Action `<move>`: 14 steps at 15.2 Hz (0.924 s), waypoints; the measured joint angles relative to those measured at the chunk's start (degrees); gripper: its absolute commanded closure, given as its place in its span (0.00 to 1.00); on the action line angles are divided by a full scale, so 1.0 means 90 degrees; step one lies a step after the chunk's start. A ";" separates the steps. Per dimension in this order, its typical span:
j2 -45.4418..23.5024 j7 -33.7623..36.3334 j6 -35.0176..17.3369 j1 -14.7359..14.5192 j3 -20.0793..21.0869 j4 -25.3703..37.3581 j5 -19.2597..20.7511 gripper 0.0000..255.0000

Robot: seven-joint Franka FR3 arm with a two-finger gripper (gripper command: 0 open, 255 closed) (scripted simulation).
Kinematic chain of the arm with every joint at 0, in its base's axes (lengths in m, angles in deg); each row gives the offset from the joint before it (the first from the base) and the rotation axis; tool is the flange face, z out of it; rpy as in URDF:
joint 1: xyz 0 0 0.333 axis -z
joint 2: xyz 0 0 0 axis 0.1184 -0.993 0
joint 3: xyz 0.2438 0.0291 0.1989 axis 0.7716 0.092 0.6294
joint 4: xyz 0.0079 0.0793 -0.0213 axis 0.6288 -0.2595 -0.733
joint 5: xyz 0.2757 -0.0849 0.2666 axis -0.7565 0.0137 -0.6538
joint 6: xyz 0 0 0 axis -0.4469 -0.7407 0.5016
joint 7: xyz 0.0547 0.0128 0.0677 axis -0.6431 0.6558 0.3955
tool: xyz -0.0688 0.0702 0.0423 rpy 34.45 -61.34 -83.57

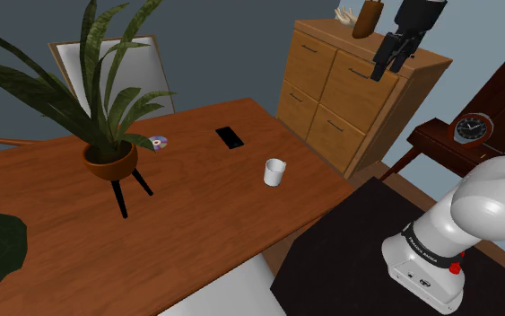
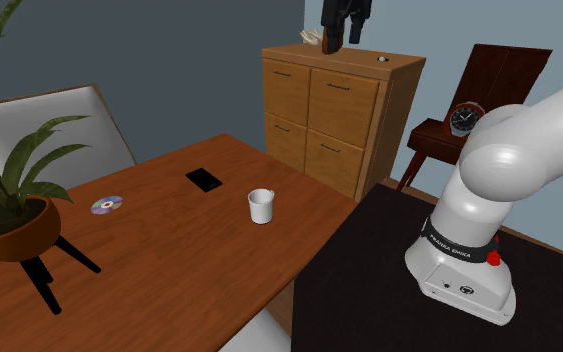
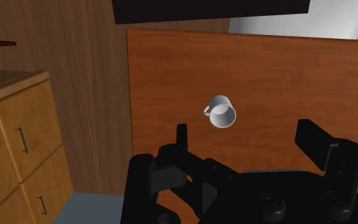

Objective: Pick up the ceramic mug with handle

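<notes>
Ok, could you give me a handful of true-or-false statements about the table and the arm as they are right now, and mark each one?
1. The mug stands upright on the table. True.
2. The jaws are shut on the mug. False: they stand open, high up near the dresser, well apart from the mug.
3. A black phone lies on the table. True.
4. The mug is full of coffee. False: its inside looks empty and white.
5. The clock stands on the dresser. False: it stands on dark furniture beside the dresser.
</notes>
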 measured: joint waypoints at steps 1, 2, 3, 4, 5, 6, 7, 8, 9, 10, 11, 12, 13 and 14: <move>0.0000 0.0000 0.0000 0.0000 0.0000 0.0000 0.0000 0.00; -0.0022 0.0020 -0.0080 -0.0004 0.0015 -0.0064 -0.0008 0.00; -0.0073 0.0057 -0.0255 -0.0011 0.0043 -0.0201 -0.0021 0.00; -0.0121 0.0086 -0.0440 -0.0015 0.0064 -0.0346 -0.0029 0.00; -0.0240 0.0151 -0.0636 -0.0029 0.0118 -0.0434 -0.0054 0.00; -0.0338 0.0206 -0.0822 -0.0042 0.0163 -0.0531 -0.0075 0.00; -0.0464 0.0243 -0.1076 -0.0044 0.0191 -0.0675 -0.0083 0.00; -0.0553 0.0255 -0.1283 -0.0041 0.0198 -0.0797 -0.0080 0.00; -0.0662 0.0305 -0.1484 -0.0050 0.0237 -0.0896 -0.0093 0.00; -0.0734 0.0320 -0.1719 -0.0047 0.0246 -0.1068 -0.0091 0.00; -0.0870 0.0376 -0.1894 -0.0058 0.0291 -0.1111 -0.0104 0.00; -0.1058 0.0413 -0.2106 -0.0054 0.0319 -0.1147 -0.0100 0.00; -0.1258 0.0453 -0.2350 -0.0051 0.0348 -0.1200 -0.0097 0.00; -0.1415 0.0511 -0.2574 -0.0061 0.0393 -0.1276 -0.0104 0.00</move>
